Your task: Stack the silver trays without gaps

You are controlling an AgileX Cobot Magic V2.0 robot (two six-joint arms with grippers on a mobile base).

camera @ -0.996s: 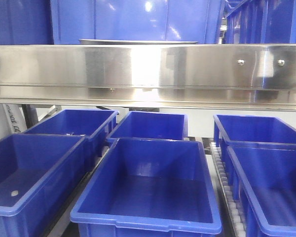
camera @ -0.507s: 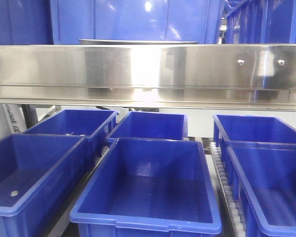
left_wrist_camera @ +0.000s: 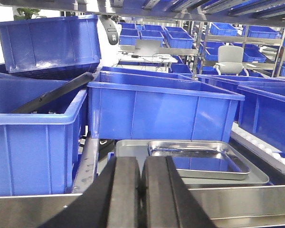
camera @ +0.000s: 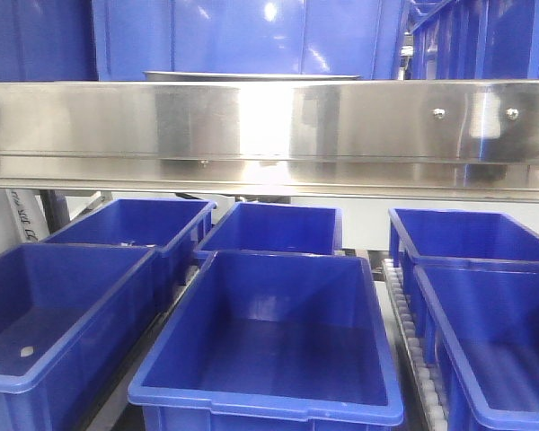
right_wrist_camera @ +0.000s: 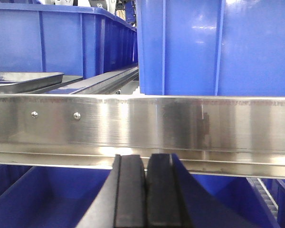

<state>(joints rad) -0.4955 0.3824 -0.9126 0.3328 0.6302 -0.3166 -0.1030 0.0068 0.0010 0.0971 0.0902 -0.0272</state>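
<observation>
Both claws read pressed together and empty for me: left claw [left_wrist_camera: 141,190] low before the steel rail [left_wrist_camera: 218,204], right claw [right_wrist_camera: 145,190] under it. Past the rail, two silver trays [left_wrist_camera: 199,159] sit nested on the shelf, blue bins [left_wrist_camera: 161,107] behind.

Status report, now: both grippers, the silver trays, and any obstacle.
Left gripper shut, empty; right gripper shut, empty, below the steel rail. Silver trays on the shelf, smaller one sitting skewed in the larger. Blue bin stands close behind them.
</observation>
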